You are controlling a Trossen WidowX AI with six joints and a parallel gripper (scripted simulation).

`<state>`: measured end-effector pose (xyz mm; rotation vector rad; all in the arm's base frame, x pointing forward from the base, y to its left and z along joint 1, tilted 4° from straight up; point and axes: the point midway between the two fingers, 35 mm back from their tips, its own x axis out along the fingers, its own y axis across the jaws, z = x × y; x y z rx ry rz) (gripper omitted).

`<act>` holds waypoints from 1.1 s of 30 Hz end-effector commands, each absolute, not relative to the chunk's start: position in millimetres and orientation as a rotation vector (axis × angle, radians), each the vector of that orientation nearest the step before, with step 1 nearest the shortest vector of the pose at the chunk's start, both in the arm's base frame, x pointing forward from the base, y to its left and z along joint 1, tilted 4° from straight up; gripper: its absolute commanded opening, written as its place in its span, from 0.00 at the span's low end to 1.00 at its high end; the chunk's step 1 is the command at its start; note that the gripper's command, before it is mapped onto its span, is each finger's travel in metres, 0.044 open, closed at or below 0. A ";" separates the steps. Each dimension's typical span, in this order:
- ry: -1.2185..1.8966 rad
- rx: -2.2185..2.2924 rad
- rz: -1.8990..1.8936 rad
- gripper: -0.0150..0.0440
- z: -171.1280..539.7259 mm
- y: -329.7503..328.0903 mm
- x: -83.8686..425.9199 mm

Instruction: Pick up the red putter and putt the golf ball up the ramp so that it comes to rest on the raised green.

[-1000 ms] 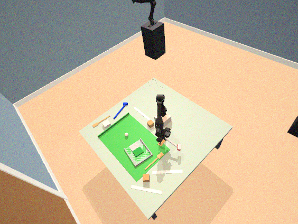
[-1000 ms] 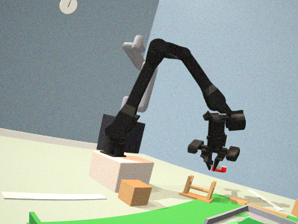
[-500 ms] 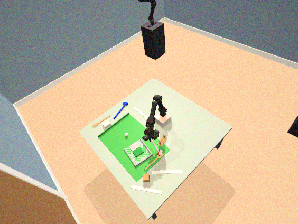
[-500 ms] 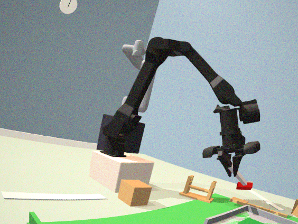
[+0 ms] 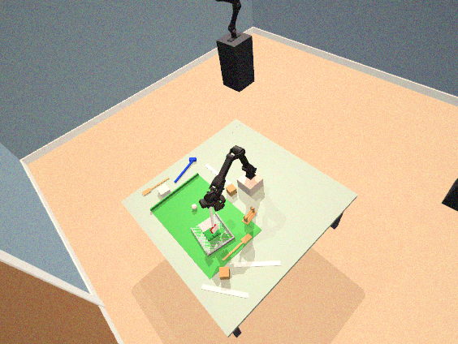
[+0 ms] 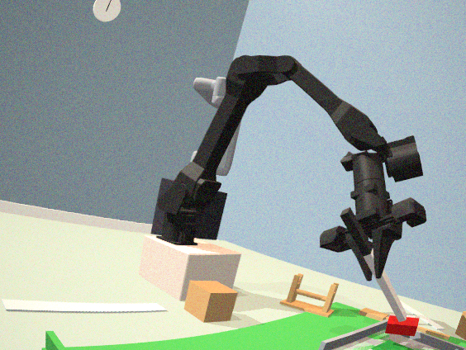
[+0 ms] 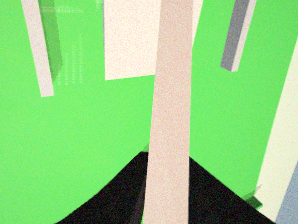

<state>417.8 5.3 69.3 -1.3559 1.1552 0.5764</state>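
Pale desk (image 5: pixel 304 195) (image 6: pixel 62 264) (image 7: pixel 280 140), seen from the top: the golf ball (image 5: pixel 194 207) lies toward its left-hand corner, while the red putter (image 5: pixel 211 219) (image 6: pixel 390 295) (image 7: pixel 172 100) hangs from the end effector (image 5: pixel 212 206) (image 6: pixel 373 277) (image 7: pixel 162 162) over the framed target (image 5: pixel 221 246) (image 6: pixel 351 335) (image 7: pixel 39 55), nearer the lower-left edge. Best to carry the head clear of that frame, set it low behind the ball, square to the ramp, then stroke smoothly; too hard may overshoot. Count: one ball, one red putter, one blue putter (image 5: pixel 184 170), two orange blocks (image 5: pixel 224 273) (image 6: pixel 211 301), three white strips (image 5: pixel 257 264) (image 6: pixel 83 307).

Exterior: the fingers are nearly closed, pinching the shaft; one red head, tilted outward.

Wrist: one shaft runs between two dark fingers; keep its angle steady.
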 end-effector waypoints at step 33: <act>1.727 -1.561 0.007 0.25 103.6 -210.8 402.5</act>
